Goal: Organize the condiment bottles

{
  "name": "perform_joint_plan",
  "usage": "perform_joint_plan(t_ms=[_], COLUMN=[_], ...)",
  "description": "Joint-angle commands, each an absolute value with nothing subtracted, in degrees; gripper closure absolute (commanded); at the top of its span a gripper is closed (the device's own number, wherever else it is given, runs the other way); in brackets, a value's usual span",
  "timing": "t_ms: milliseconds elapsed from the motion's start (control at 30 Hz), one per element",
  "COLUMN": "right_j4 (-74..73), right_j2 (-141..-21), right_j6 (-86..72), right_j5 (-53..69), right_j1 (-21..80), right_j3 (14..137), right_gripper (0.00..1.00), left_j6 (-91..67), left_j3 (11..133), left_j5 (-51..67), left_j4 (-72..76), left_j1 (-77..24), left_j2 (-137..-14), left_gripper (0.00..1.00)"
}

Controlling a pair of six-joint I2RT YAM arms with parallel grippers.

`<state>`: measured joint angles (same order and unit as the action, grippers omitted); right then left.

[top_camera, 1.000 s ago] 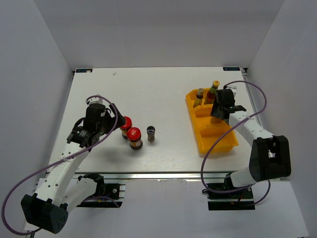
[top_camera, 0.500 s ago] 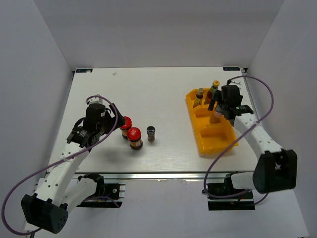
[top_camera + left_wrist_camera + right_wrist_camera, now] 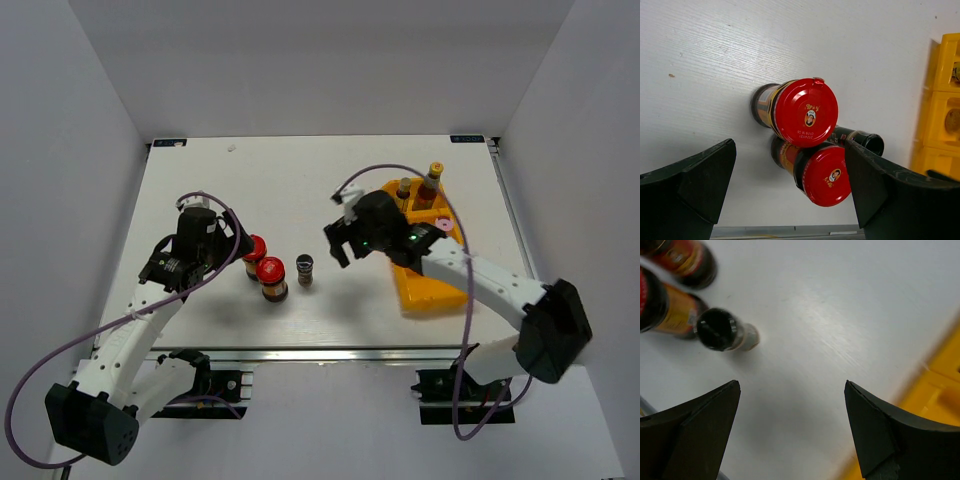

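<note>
Both my claws open and empty above the bench (image 3: 300, 170).
I see two red-lidded jars (image 3: 807, 117) just ahead of the left claw (image 3: 790, 147); the dark-topped shaker (image 3: 717, 329) stands ahead-left of the right claw (image 3: 792, 385).

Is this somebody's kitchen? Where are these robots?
Probably not a kitchen; it looks like a robot test booth. Plain white walls box in a white table, and the left arm and right arm are mounted at its near edge.
</note>
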<state>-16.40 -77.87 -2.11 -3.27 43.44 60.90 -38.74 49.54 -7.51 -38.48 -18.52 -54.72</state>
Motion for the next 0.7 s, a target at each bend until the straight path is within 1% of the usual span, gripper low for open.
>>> perform_joint_plan(t_ms=[0,133,200,333,400,500,567,600,633,667], right_j4=[-18.45,-19.95,-20.12,-20.31,-21.0,-21.44,-21.53,-21.71,-21.88,-22.15], right_j2=[-83.3,-91.38,-93.5,-98.77,-100.62,-101.95,-102.22,-102.48,-102.48,-102.48], right_j6=[6.67,7.39,6.86,5.89,5.63,5.8,5.63,4.93,4.66,4.57], right_j5=[-1.58,-0.53,1.58,0.89,1.58,2.46,2.9,2.9,2.64,2.64], right_j1=[51.04,53.08,53.26,54.23,54.49,55.37,55.63,55.72,55.72,55.72], right_j3=[65.82,70.48,73.12,77.6,78.74,79.45,79.37,79.54,79.45,79.54], right_gripper=[0.11,0.11,0.11,0.11,0.13,0.2,0.27,0.29,0.35,0.38], left_j6=[-38.94,-38.85,-38.76,-38.76,-38.76,-38.76,-38.59,-38.5,-38.5,-38.5], left_j3=[49.31,49.48,49.48,49.31,49.31,49.31,49.31,49.31,49.39,49.39], left_j5=[-7.73,-7.91,-8.0,-8.0,-8.0,-8.0,-7.56,-7.12,-7.12,-7.12], left_j4=[-37.71,-38.23,-38.23,-37.97,-37.97,-37.88,-37.53,-37.27,-37.27,-37.35], left_j1=[-18.72,-18.72,-18.72,-18.72,-18.72,-18.72,-18.72,-18.81,-18.72,-18.72], left_j2=[-54.14,-54.05,-53.79,-53.7,-53.79,-53.88,-53.88,-53.88,-53.88,-53.88], left_gripper=[0.02,0.02,0.02,0.02,0.02,0.02,0.02,0.02,0.02,0.02])
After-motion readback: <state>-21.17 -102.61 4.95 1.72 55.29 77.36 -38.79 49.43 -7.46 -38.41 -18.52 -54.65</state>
